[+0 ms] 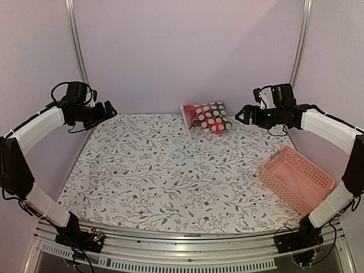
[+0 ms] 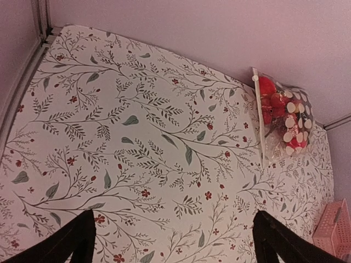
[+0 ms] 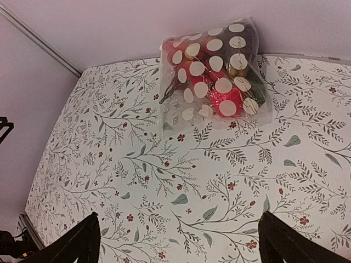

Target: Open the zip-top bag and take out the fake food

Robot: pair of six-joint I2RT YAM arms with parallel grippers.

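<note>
The zip-top bag (image 1: pixel 207 118) lies at the far middle of the table against the back wall, clear with white dots, zip strip on its left edge. The fake food (image 1: pixel 200 116), red and dark pieces, sits inside it. The bag also shows in the left wrist view (image 2: pixel 285 123) and in the right wrist view (image 3: pixel 214 74). My left gripper (image 1: pixel 108 109) hangs open and empty above the far left corner, well left of the bag. My right gripper (image 1: pixel 243 115) hangs open and empty just right of the bag, not touching it.
A pink lattice basket (image 1: pixel 297 178) stands at the right side of the table, empty; its corner shows in the left wrist view (image 2: pixel 335 227). The table has a floral cloth (image 1: pixel 159 170). Metal frame posts stand at the back corners.
</note>
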